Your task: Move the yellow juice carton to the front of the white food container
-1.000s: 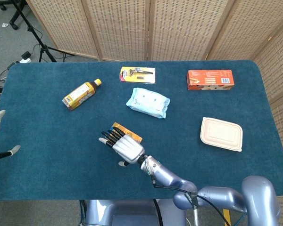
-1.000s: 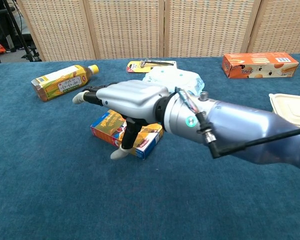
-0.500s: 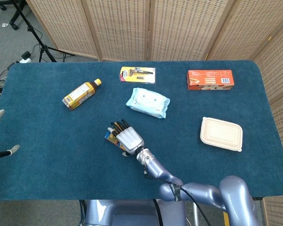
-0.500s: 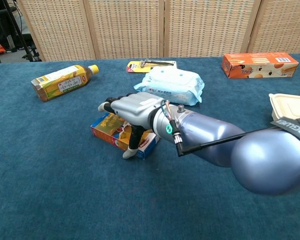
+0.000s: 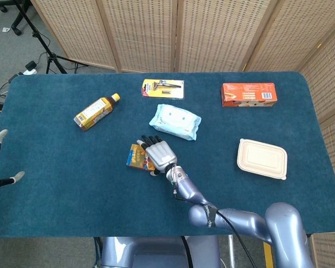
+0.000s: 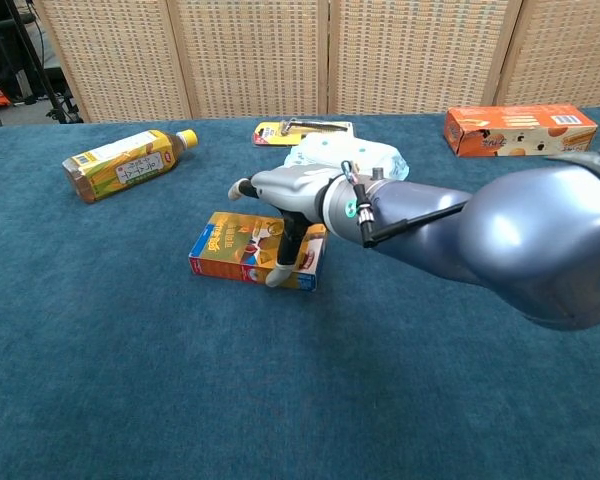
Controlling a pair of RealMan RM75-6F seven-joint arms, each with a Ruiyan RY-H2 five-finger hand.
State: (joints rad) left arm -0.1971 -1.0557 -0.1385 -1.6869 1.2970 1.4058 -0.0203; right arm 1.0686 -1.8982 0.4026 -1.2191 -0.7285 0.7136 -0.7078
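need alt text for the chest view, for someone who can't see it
The right robot hand reaches over a flat yellow juice carton lying on a blue cloth table, one finger resting on it. Behind lie a yellow-labelled bottle, a pale blue wipes pack and an orange box.

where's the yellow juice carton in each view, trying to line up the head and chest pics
Head view: the yellow juice carton lies left of centre, at the right hand's fingers.
Chest view: the carton lies centre-left, flat, the right hand over its right end.
Shared landmark: the wet wipes pack, just behind the hand in both.
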